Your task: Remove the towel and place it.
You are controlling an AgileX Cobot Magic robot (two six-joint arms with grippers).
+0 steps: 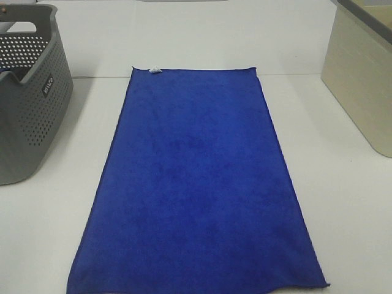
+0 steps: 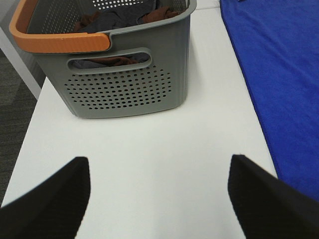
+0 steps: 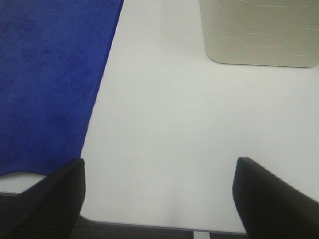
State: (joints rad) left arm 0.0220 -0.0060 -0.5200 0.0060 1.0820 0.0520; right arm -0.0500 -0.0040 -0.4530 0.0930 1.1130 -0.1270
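With both sets of jaws apart and empty, we judge the towel [image 1: 199,184], spread flat on the worktop [image 1: 343,196], soft, light and floppy, best pinched at its near corners.

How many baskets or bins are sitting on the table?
2. A grey perforated basket with an orange handle stands left of the blue towel; a beige bin stands to its right. Others may lie outside the views.
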